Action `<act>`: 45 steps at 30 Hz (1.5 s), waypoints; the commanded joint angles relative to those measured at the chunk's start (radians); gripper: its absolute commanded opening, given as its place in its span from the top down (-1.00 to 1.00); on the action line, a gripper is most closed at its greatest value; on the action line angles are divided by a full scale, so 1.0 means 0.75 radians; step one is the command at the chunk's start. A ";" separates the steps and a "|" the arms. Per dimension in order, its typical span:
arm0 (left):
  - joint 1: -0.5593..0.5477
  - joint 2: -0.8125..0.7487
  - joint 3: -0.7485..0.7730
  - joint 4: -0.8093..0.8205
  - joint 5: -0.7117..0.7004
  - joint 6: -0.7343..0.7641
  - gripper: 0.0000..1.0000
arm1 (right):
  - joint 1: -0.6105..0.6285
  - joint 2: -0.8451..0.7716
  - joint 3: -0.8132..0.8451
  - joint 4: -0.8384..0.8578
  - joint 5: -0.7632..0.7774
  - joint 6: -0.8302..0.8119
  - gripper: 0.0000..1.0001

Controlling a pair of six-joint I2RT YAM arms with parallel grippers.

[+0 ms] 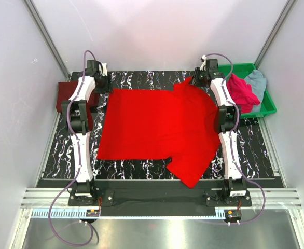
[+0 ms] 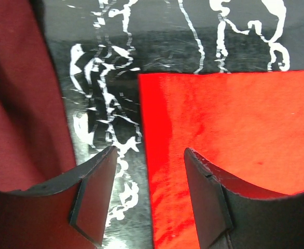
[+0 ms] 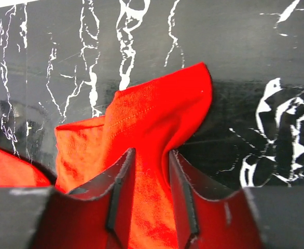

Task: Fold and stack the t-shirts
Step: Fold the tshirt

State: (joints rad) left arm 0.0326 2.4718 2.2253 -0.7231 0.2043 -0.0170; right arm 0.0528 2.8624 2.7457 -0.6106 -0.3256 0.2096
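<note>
Red cloth of the bright red t-shirt (image 1: 157,124) is pinched between the right gripper's (image 3: 152,174) nearly closed fingers, while the left gripper (image 2: 149,174) hangs wide open astride the shirt's edge, the maroon t-shirt (image 2: 17,104) beside it.

The red t-shirt (image 1: 152,127) lies spread flat across the table (image 1: 141,168). The maroon t-shirt (image 1: 66,96) lies at its far-left corner. The pink t-shirt (image 1: 244,92) and the grey-blue t-shirt (image 1: 257,82) lie crumpled beside its far-right corner.

A plain bright red cloth t-shirt (image 1: 152,124) lies on a black table top (image 1: 141,168) veined white. Equally plain are a dark maroon cloth shirt (image 1: 65,96), a magenta-pink cloth shirt (image 1: 243,92) and a pale grey-blue cloth shirt (image 1: 257,82). The plastic tray (image 1: 268,106) is green.
</note>
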 commanded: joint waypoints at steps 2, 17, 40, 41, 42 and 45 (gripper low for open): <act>-0.013 -0.091 0.001 0.040 0.057 -0.045 -0.19 | -0.003 -0.006 0.021 0.008 0.039 0.013 0.45; -0.005 -0.066 0.033 0.060 -0.078 -0.049 -0.19 | -0.019 -0.014 0.041 0.016 0.217 -0.048 0.66; 0.008 0.014 0.089 0.078 -0.101 -0.047 -0.22 | -0.050 -0.035 0.008 -0.010 0.301 -0.089 0.36; 0.006 0.026 0.103 0.087 -0.086 -0.051 -0.22 | -0.050 -0.035 0.006 -0.012 0.305 -0.091 0.37; 0.008 0.044 0.113 0.089 -0.052 -0.055 -0.22 | -0.050 -0.037 0.004 -0.012 0.307 -0.099 0.39; 0.008 0.089 0.156 0.103 0.014 -0.063 -0.26 | -0.052 -0.047 -0.016 -0.031 0.309 -0.104 0.41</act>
State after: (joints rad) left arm 0.0338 2.5057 2.2795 -0.6968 0.1455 -0.0536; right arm 0.0238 2.8624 2.7453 -0.5949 -0.1398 0.1555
